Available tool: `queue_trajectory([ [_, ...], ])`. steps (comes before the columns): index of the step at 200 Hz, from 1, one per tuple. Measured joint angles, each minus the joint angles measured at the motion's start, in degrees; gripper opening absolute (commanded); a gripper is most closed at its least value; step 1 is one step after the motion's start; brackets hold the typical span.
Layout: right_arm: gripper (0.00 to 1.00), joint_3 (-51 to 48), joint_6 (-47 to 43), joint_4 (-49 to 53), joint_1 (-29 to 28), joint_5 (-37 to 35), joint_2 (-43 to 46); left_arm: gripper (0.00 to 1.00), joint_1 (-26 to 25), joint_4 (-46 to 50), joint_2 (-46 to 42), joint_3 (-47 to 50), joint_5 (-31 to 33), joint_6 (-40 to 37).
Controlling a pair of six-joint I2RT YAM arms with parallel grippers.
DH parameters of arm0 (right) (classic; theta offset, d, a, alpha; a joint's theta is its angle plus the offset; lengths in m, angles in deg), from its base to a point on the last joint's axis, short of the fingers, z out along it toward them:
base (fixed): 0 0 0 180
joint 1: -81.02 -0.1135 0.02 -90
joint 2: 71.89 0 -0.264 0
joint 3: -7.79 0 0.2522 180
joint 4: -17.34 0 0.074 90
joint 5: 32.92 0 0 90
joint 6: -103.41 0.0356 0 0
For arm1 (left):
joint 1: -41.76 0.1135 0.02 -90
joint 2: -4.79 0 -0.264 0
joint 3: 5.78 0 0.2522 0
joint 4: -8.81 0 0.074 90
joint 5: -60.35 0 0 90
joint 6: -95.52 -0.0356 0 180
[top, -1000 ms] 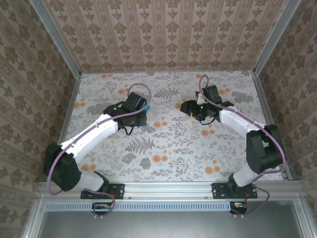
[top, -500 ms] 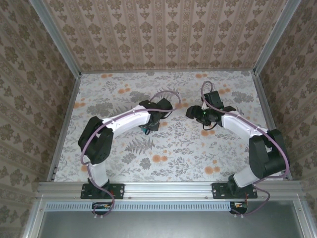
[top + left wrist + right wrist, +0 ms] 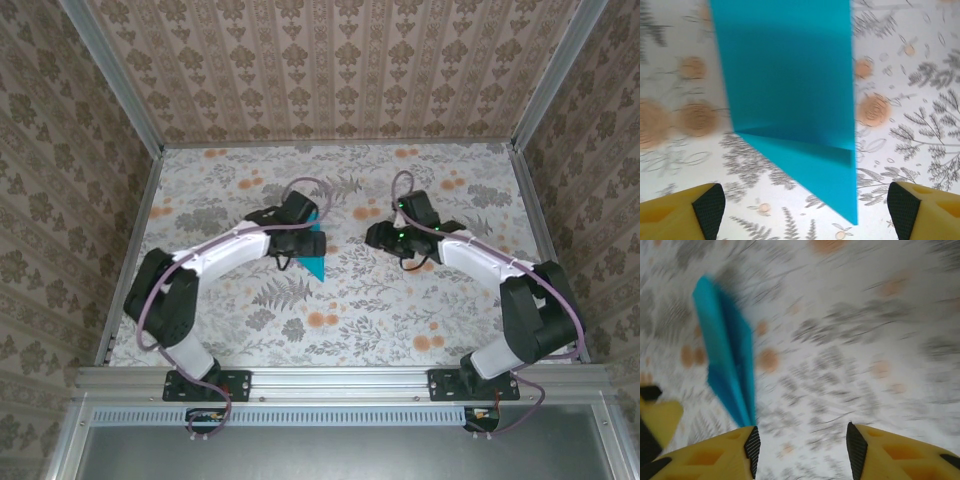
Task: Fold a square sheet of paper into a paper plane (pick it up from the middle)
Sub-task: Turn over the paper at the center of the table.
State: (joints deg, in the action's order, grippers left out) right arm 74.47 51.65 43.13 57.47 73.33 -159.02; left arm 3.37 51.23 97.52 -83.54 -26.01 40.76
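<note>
floral worktop (image 3: pixel 450 300) with papered walls on three sides, seen from the top camera: one teal sheet of paper (image 3: pixel 314 252) lies left of centre as a creased, pointed shape. the left hand (image 3: pixel 297 240) is over its middle, and i cannot tell if they touch. the right hand (image 3: pixel 378 237) is apart from it, across a bare strip of worktop. two hands, one sheet.

left wrist camera: the sheet of paper (image 3: pixel 795 100) is just ahead of the left hand (image 3: pixel 805 210), with a fold line across its lower part. the yellow fingers (image 3: pixel 675 215) are spread wide and hold nothing.

right wrist camera, blurred: the sheet of paper (image 3: pixel 727 365) is ahead and to the left of the right hand (image 3: pixel 802 450). its fingers (image 3: pixel 890 452) are parted and empty.
</note>
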Motion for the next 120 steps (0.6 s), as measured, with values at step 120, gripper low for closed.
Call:
queue_trajectory([
  [120, 0.36, 28.0, -0.2, 3.0, -19.5, -4.0, -28.2, 1.0, 18.6, -7.3, -25.5, 24.8, -3.5, 6.2],
])
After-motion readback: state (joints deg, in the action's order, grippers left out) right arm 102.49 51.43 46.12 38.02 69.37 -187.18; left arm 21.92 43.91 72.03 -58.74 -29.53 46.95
